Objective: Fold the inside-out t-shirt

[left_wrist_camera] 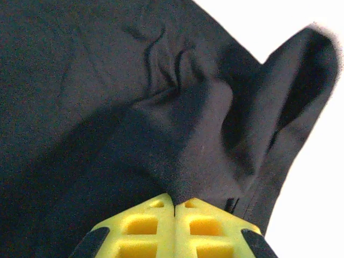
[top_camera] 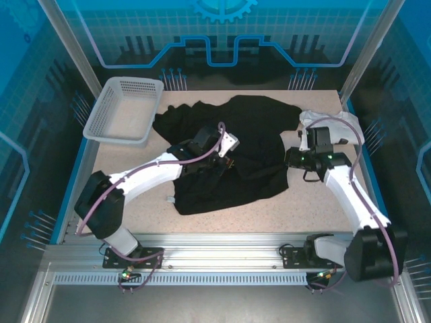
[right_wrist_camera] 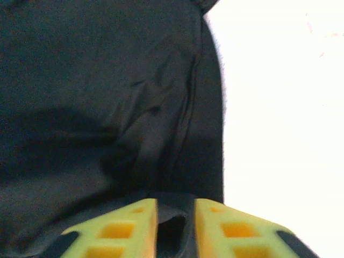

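Across the middle of the table [top_camera: 222,219], reaching toward its far edge, the inside-out t-shirt [top_camera: 252,151] is lying black and rumpled, its lower hem trailing toward the near edge and its left side bunching up toward the far-left corner.

On the shirt's left half I am seeing the left gripper [top_camera: 225,160] raised above the table. From the left wrist camera, that gripper [left_wrist_camera: 173,207] is showing its yellow fingers [left_wrist_camera: 145,223] pressed tight together, with no gap between the pads. A thick ridge of the shirt [left_wrist_camera: 107,107] is rising straight out of their tips, so it is pinching the fabric. Beyond the ridge a loose lobe of cloth is standing up against the bright table.

At the shirt's right edge the right gripper [top_camera: 291,160] is hovering above the table. From the right wrist camera I am looking at the gripper [right_wrist_camera: 176,215] with its yellow fingers [right_wrist_camera: 126,228] drawn in to a narrow slot. A dark fold of the shirt [right_wrist_camera: 80,107] is filling that slot, but it is not clamping the cloth. The shirt's edge is running just to the right of the tips.

Just beyond the right gripper, near the table's right edge, a white garment [top_camera: 308,119] is lying crumpled and touching the shirt. A pale mesh basket [top_camera: 116,138] is sitting at the far-left corner.
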